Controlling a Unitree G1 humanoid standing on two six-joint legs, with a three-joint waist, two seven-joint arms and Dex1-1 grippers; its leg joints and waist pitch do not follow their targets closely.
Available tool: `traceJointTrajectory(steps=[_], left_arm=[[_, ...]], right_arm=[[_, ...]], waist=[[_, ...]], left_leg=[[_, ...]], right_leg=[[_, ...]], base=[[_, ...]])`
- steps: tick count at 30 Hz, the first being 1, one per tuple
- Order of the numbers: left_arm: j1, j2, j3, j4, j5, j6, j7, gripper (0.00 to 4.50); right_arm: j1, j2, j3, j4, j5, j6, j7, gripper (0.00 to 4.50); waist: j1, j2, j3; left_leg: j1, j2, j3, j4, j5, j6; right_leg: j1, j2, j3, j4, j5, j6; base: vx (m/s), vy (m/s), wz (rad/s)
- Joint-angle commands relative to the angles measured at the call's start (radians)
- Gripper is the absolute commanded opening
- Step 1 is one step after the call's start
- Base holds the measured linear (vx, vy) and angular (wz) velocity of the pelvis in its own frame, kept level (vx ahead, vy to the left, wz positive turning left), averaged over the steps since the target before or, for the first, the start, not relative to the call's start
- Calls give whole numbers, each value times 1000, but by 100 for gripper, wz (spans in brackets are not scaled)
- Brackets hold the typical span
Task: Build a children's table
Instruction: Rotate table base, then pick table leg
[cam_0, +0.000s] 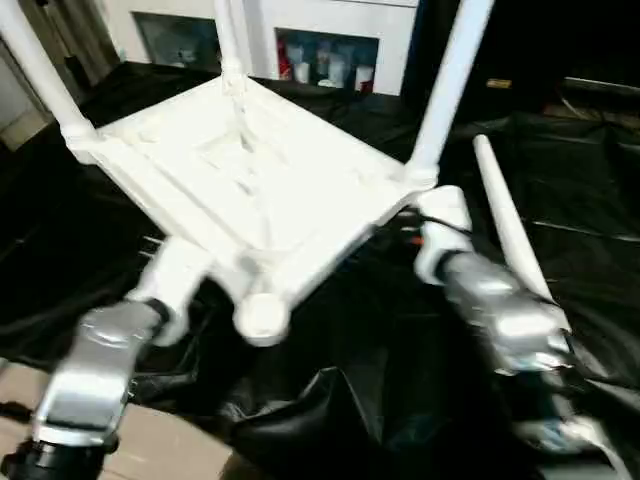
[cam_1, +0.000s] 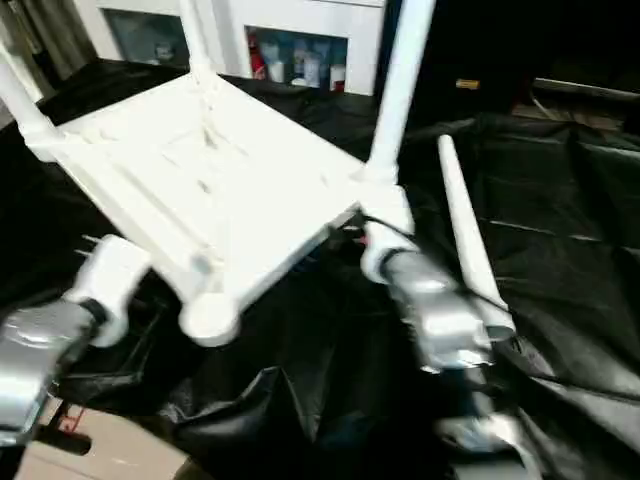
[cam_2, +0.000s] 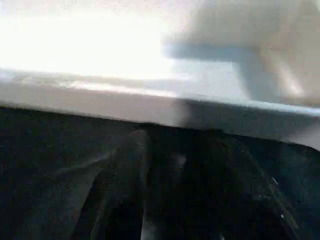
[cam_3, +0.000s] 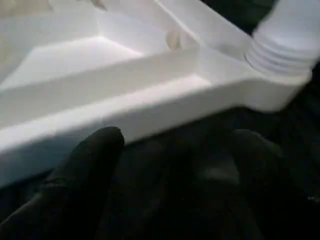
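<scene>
Right gripper gapes wide, empty, at the white ribbed plastic tabletop's edge; left gripper's grasp I cannot tell; the loose white tapered tube leg lies just outside the right arm, lengthwise away; empty round socket between both arms.

We see the upturned tabletop filling the upper left and middle of the head frames, with three legs standing up from its corners like posts. We find free room above the ribbed underside, between these posts. The near corner socket at lower centre stands open. A loose leg lies on the black cloth at the right, beside the right forearm. To the right of it the cloth is bare.
</scene>
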Motion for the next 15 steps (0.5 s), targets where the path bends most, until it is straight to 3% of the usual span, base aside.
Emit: traceJointTrajectory(steps=[1, 6, 9, 10, 15], left_arm=[[-8, -30, -50, -13, -38, -51, -35, 204], [-30, -79, -94, 12, -72, -137, -74, 206], [-41, -97, -98, 14, -101, -160, -97, 206], [-45, -90, -106, 13, -102, -177, -111, 206], [-56, -58, -92, -51, -169, -157, -188, 206]], right_arm=[[2, -22, -50, -78, 37, 110, 4, 404], [-28, -80, -128, -117, 49, 235, -15, 438], [-63, -114, -164, -122, 50, 314, -28, 438], [-80, -138, -168, -123, 49, 348, -24, 438], [-157, -214, -200, -26, 45, 408, -22, 438]], waist=[[-7, 6, -68], [-10, 6, -67], [-10, 6, -69], [-11, 3, -70], [-14, -1, -74]], left_leg=[[44, 42, -31, -84, -467, -38], [34, 39, -32, -84, -433, -32], [37, 37, -28, -79, -410, -29], [32, 37, -29, -79, -381, -23], [34, 37, -24, -73, -324, -14]], right_leg=[[25, -37, 40, -87, -495, -78], [32, -42, 39, -87, -487, -86], [32, -41, 40, -89, -483, -88], [39, -40, 38, -84, -463, -92], [42, -41, 39, -77, -415, -123]], base=[[0, 0, 0], [0, 0, 0], [0, 0, 0], [0, 0, 0], [0, 0, 0]])
